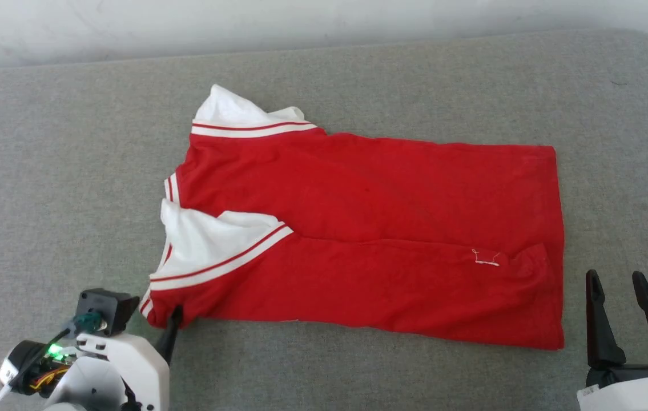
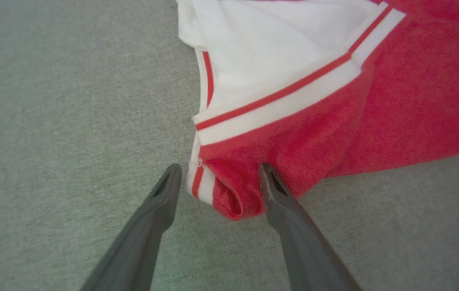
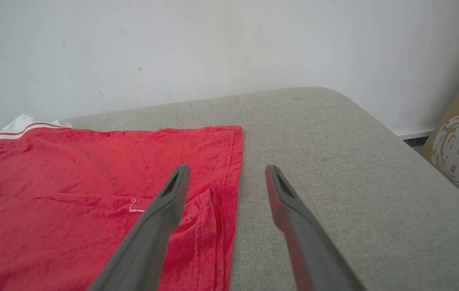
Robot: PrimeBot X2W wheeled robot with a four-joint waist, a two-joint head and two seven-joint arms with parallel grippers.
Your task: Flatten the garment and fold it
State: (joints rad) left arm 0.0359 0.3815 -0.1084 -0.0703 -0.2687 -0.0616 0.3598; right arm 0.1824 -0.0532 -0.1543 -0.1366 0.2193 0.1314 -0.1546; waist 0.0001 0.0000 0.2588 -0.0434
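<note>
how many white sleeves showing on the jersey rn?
2. The far sleeve sticks out at the garment's far left corner; the near sleeve lies folded onto the red body, by the left gripper. Parts may be tucked under.

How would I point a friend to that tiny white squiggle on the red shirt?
Start at the grey fabric-covered surface, where a red jersey T-shirt with white striped sleeves lies sideways. Follow its near fold toward the hem end: the loose white thread sits there, the only white mark away from the sleeves.
</note>
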